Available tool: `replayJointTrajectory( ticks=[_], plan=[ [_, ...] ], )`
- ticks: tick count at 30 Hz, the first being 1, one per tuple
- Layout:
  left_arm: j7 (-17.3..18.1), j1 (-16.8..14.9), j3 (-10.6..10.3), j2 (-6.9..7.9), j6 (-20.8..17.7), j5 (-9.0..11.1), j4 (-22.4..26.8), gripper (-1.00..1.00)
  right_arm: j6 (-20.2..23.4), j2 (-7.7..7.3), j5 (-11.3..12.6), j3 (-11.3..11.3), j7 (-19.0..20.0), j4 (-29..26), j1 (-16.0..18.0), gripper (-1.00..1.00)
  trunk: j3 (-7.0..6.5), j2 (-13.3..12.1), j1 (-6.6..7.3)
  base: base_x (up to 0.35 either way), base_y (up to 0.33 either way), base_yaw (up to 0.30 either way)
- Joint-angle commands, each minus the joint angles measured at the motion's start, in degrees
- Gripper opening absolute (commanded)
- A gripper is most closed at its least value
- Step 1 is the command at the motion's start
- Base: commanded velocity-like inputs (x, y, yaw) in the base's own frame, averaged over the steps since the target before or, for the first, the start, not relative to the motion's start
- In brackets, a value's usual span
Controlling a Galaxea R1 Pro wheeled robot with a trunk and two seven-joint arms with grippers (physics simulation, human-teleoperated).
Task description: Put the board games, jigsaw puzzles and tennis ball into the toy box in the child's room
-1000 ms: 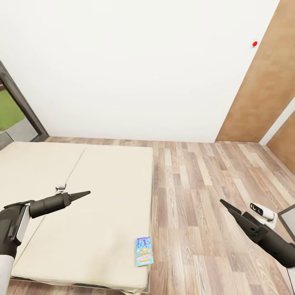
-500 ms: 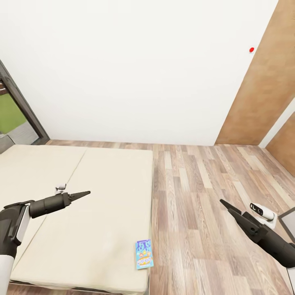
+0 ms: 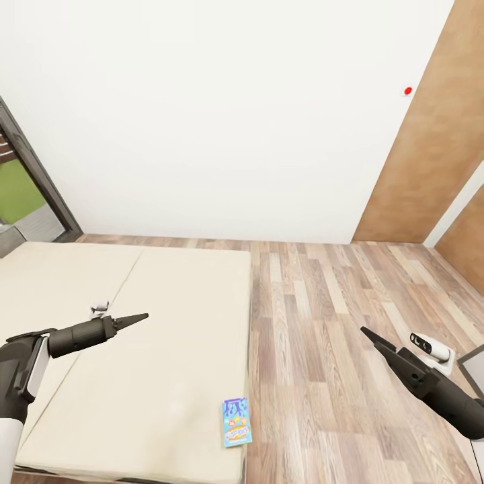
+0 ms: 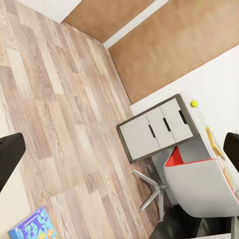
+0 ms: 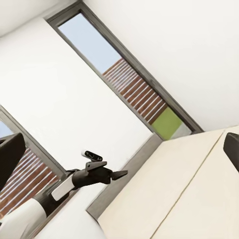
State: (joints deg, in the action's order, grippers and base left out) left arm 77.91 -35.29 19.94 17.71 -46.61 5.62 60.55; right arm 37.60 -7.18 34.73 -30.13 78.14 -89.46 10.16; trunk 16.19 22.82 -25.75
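Note:
One blue board game [image 3: 236, 422] lies flat near the bed's [image 3: 175, 302] front right corner, close to the mattress edge; a corner of this board game [image 4: 31, 230] also shows in the left wrist view. My left gripper [image 3: 138, 317] hovers over the mattress, up and to the left of the game, fingers apart. My right gripper [image 3: 368, 334] hangs open over the wood floor, right of the bed. The left wrist view shows the table [image 4: 198, 122] across the room with the tennis ball [image 4: 193, 103] and a strip of a jigsaw puzzle [image 4: 215, 143] on it. The toy box is out of view.
Wood floor [image 3: 323, 316] runs between the bed and a brown door panel [image 3: 437, 148]. A dark-framed window [image 3: 30, 181] stands at the far left. By the table are a grey drawer cabinet [image 4: 154, 130] and a white swivel chair [image 4: 199, 181].
The whole picture has slid down a little, so the camera moved: bed and board game sit lower in the view. Both arms hold the same pose.

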Motion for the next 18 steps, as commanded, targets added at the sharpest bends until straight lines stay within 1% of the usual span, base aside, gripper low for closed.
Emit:
replayJointTrajectory(
  ticks=[1,18],
  plan=[
    [0.1,0.0,0.0,0.0,-0.6,0.1,0.0,1.0,0.5,0.01,0.2,0.0,0.1,0.0,0.1,1.0,0.0,0.1,-0.03,0.0,0.0,0.0],
    [0.0,0.0,-0.1,-0.04,-0.6,0.1,0.0,1.0,0.5,-0.03,0.1,0.0,0.1,0.0,0.0,1.0,-1.61,0.1,-0.03,0.0,0.0,0.0]
  ],
)
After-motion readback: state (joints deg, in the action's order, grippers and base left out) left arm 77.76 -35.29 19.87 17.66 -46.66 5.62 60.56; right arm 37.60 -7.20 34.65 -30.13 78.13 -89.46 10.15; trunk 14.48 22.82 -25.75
